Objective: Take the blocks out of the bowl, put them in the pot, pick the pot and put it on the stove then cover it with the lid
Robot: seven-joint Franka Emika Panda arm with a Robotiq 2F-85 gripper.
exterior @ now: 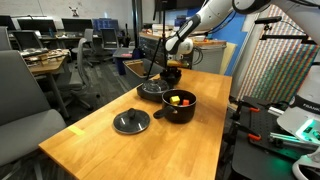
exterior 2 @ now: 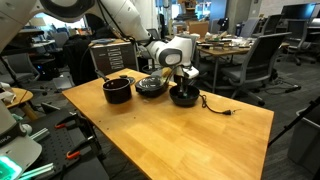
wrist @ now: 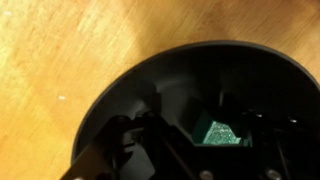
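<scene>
Short handle of the pot points toward the lid

We see a light wooden table filling the middle of an exterior view, with a small yellow tape mark near its left edge. A thin black cable lies on the tabletop and ends in a plug toward the right. Bare wood grain fills the left of the wrist view. A grey office chair stands at the near left, and more chairs at the back left. A tall striped panel rises just beside the table's right edge.
</scene>
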